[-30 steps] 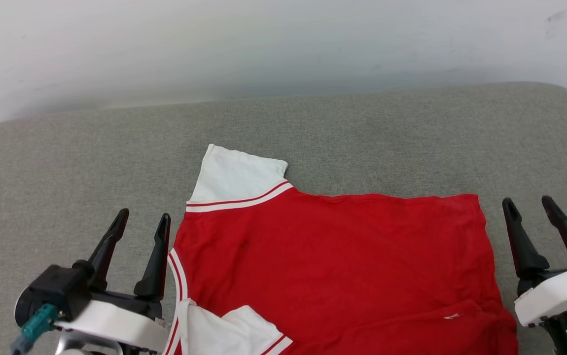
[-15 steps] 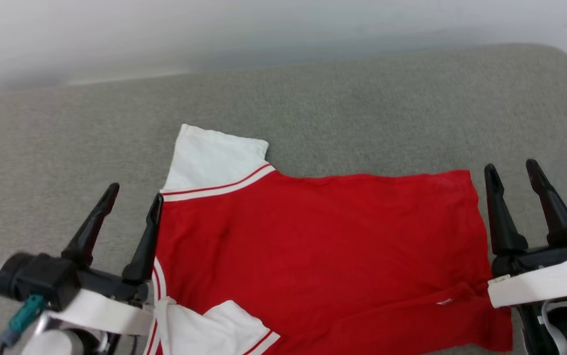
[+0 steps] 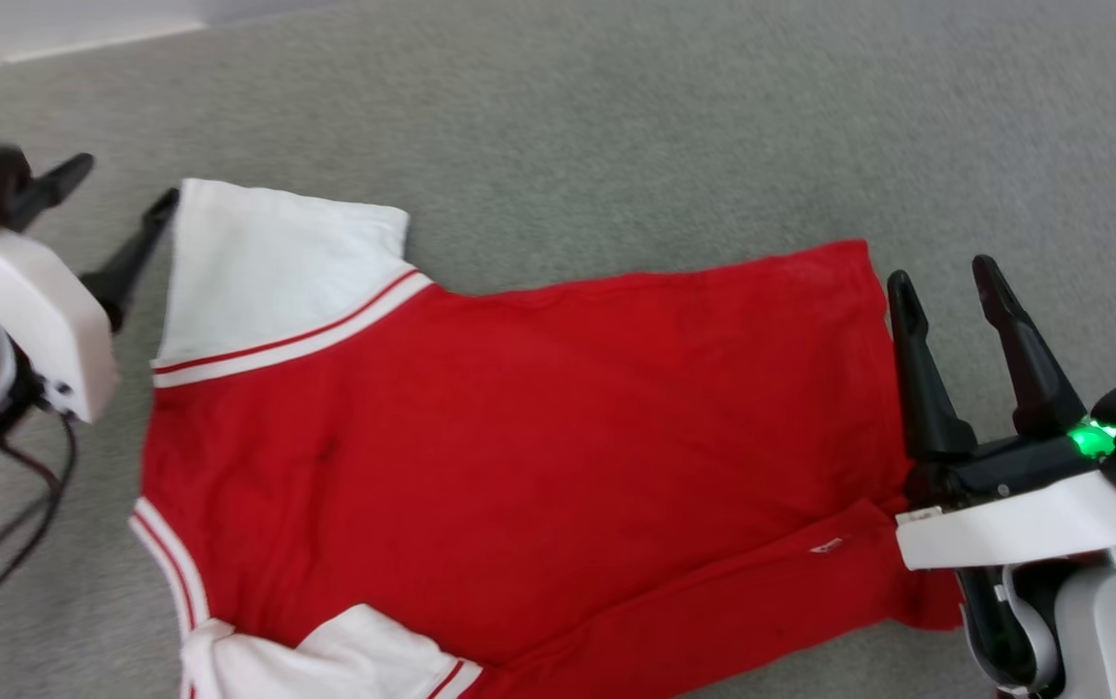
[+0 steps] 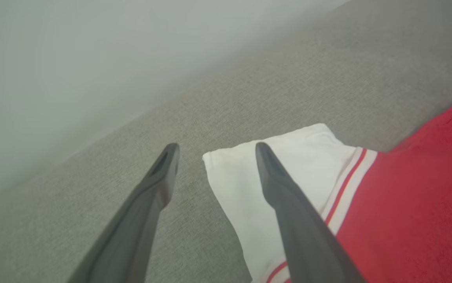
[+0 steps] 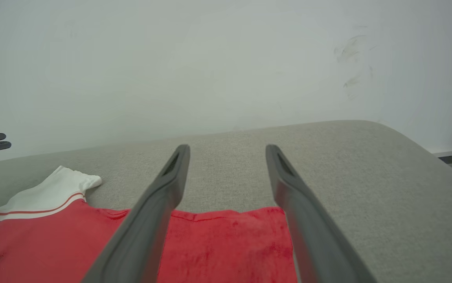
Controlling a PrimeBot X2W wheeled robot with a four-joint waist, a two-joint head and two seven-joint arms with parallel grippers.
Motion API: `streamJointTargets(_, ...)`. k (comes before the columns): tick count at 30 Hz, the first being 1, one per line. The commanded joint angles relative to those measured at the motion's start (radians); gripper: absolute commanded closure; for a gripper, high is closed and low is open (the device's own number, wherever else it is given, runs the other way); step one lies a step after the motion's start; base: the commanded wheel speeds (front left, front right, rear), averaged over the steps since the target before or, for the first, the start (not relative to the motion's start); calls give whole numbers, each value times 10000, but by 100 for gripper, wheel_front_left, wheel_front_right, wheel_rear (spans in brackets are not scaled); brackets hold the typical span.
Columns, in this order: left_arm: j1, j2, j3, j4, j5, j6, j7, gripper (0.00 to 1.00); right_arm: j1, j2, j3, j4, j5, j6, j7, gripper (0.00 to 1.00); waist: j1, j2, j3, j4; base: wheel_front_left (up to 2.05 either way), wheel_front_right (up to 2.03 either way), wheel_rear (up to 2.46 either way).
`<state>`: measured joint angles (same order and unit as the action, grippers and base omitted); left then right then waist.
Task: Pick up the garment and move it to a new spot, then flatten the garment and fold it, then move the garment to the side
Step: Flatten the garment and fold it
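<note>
1. The garment [image 3: 519,447] lies spread on a grey padded surface [image 3: 616,126], red body flat and plain face up. One white sleeve [image 3: 277,262] points toward the pale wall [image 5: 210,59].
2. Left tool [image 3: 126,180]: fingers apart, holding nothing, at the outer edge of that sleeve. In the left wrist view one finger overlaps the sleeve and the other the grey surface; contact cannot be judged.
3. Right tool [image 3: 941,277]: fingers apart, empty, just beside the garment's hem edge, with a green light [image 3: 1090,439] lit on its body.
</note>
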<state>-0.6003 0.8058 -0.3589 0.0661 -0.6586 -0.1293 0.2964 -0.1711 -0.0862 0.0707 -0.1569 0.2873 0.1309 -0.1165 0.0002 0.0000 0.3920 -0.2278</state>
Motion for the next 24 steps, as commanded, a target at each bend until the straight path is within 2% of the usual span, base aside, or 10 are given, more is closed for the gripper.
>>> streamJointTargets(1, -336, 254, -190, 71, -258, -5, 349, 0, -239, 103, 54, 56, -31, -4, -95, 0, -2, 0, 426, -413, 0, 0, 0)
streamJointTargets(6, -1695, 1099, -902, 844, -1558, 3, 2725, 0, -405, 218, 303, 342, -24, -4, -354, 0, -2, 0, 844, -818, 0, 0, 0)
streamJointTargets(10, -2529, 1382, -1095, 1410, -2205, 2, 4344, 0, -514, 296, 452, 541, -39, -4, -545, 0, -2, 0, 1152, -1095, 0, 0, 0)
streamJointTargets(14, -2999, 1478, -1114, 1799, -2632, 6, 5264, 0, -597, 344, 685, 688, -35, -4, -683, 0, -2, 0, 1438, -1356, 0, 0, 0)
streamJointTargets(22, -3144, 1227, -1333, 2386, -3091, 305, 6415, 2, -591, 378, 693, 562, -150, -4, -739, 0, -2, 0, 1812, -1521, 0, 0, 0)
streamJointTargets(23, -3066, 1169, -1427, 2406, -3165, 291, 6579, 60, -572, 378, 679, 521, -129, -4, -734, 0, -2, 0, 1824, -1509, 0, 0, 0)
streamJointTargets(24, -2987, 1116, -1492, 2390, -3256, 293, 6710, 100, -550, 375, 653, 493, -126, -4, -718, 0, -2, 0, 1828, -1484, 0, 0, 0)
